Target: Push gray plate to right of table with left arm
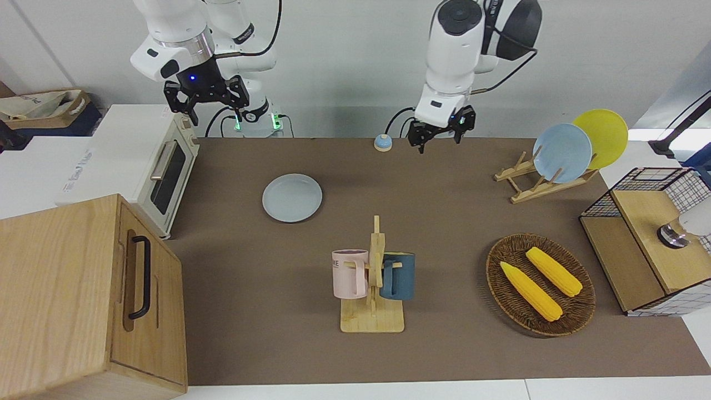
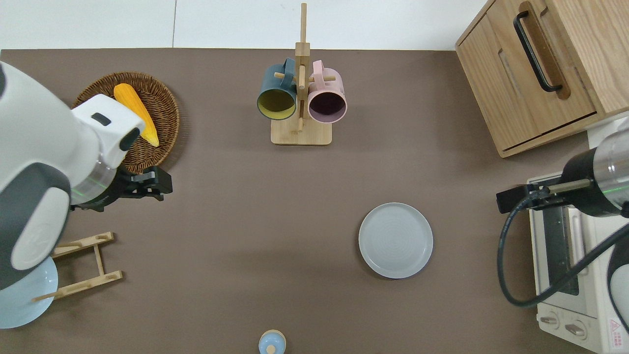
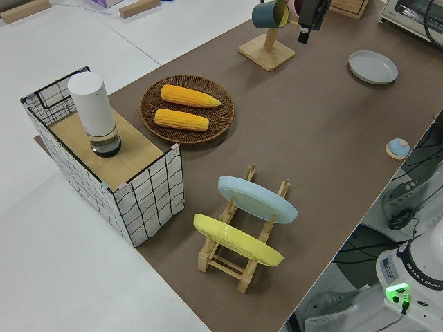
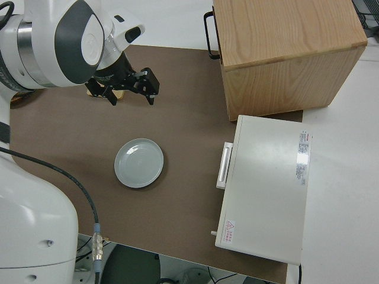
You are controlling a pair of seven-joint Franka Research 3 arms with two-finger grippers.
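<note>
**Left claw up and released, gray plate untouched**

My left claw (image 1: 440, 135) hung with its fingers spread, holding nothing, over bare worktop (image 2: 236, 206) beside the wicker basket (image 2: 162, 142) of corn. It was well apart from the gray plate (image 2: 395, 240), which lay flat toward the right arm's end, between the mug stand (image 2: 300, 132) and the robots, near the toaster oven (image 1: 161, 172). The right arm was parked, its claw (image 1: 206, 99) released too.
</note>
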